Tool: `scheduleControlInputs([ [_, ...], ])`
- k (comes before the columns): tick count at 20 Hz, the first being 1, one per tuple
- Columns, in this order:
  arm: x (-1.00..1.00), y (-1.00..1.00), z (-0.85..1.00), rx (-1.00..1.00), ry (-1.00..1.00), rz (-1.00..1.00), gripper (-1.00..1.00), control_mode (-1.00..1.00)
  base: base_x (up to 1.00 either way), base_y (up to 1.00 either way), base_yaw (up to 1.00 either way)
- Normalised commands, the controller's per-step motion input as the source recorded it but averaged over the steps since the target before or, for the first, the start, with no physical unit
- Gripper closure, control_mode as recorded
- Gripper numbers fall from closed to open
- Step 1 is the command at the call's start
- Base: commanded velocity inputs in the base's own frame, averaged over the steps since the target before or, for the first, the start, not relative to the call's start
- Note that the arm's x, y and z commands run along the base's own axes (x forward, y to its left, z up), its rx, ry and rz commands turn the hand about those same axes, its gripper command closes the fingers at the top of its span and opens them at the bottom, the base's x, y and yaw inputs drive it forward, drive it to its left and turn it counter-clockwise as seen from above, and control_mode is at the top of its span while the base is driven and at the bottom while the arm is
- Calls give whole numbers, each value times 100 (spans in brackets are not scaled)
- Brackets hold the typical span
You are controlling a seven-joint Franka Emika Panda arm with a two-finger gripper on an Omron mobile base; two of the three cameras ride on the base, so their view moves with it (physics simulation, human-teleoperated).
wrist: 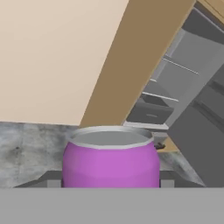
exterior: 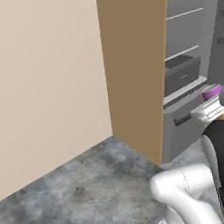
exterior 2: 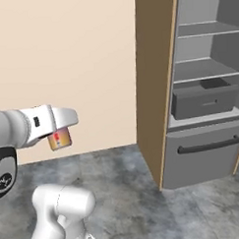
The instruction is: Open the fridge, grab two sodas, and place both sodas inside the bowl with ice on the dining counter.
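Gripping the purple-pink can (wrist: 110, 158) between both fingers, gripper (exterior 2: 60, 135) holds it in the air above grey floor (exterior 2: 135, 199), left of the open fridge (exterior 2: 204, 88); can well apart from shelves and lower drawer (exterior 2: 204, 154)

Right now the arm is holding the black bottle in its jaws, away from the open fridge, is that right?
Not quite: it holds the can, purple-pink fading to orange, not the bottle. The hand view shows it between the jaws, and it is indeed away from the open fridge.
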Motion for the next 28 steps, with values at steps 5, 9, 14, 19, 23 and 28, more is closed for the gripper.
scheduleControlInputs([
  [5, 0, 0, 0, 0, 0, 0, 100, 100, -91, 42, -15],
  [9, 0, 0, 0, 0, 0, 0, 100, 100, -100, 27, -22],
  [14, 0, 0, 0, 0, 0, 0, 100, 100, -93, 6, -33],
  [19, 0, 0, 0, 0, 0, 0, 100, 100, -69, -10, -43],
  [23, 0, 0, 0, 0, 0, 0, 100, 100, -62, -18, -46],
  [28, 0, 0, 0, 0, 0, 0, 100, 100, -46, -30, -45],
])
